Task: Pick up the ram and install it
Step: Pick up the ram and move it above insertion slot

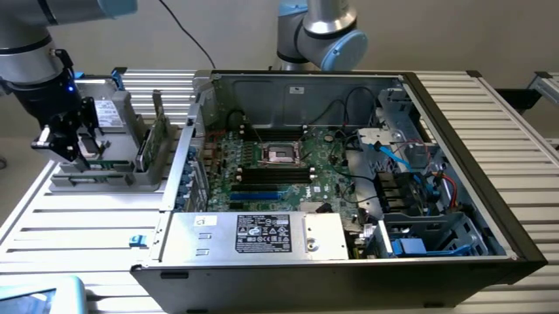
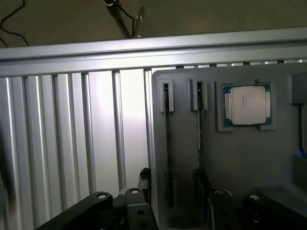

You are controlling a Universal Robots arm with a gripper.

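Grey tray holds ram and processor; gripper jaws apart, seemingly straddling ram.

A robotics lab: opened computer case on a slatted aluminium bench beside a robot arm.

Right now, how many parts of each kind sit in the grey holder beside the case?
ram sticks: 2
processor: 1
drive: 1
expansion card: 1
Total: 5
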